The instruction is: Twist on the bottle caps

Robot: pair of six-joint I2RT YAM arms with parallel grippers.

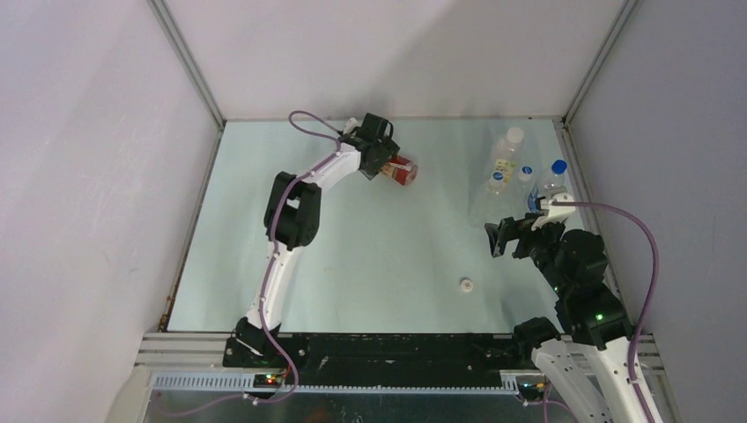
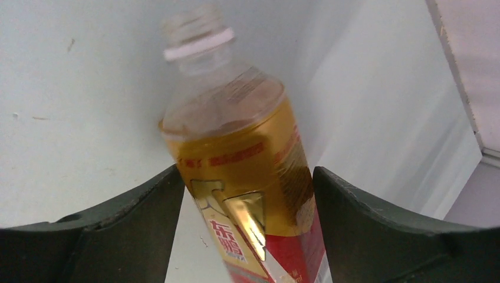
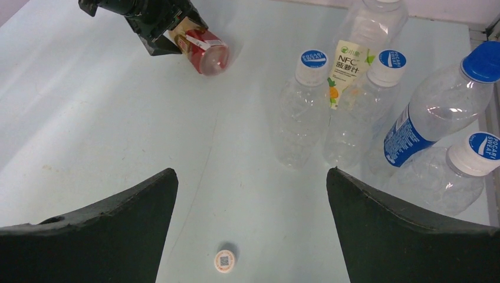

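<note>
My left gripper (image 1: 380,157) is closing on the amber bottle with the red-orange label (image 1: 402,170) at the back of the table. In the left wrist view the bottle (image 2: 236,135) sits between both fingers of that gripper (image 2: 247,174), and its neck (image 2: 197,32) is bare, with a white ring. The white cap (image 1: 466,284) lies loose on the table, also in the right wrist view (image 3: 224,260). My right gripper (image 1: 496,236) is open and empty above it (image 3: 250,177). Two clear bottles (image 3: 301,112) (image 3: 357,118) stand at the back right with blue caps (image 3: 313,58) (image 3: 392,58) on their necks.
A yellow-labelled bottle (image 3: 352,59) stands behind the two clear ones. A blue-labelled bottle (image 3: 427,109) with a blue cap leans to their right. Another clear capped bottle (image 3: 442,180) stands near the right wall. Walls close the table on the left, back and right.
</note>
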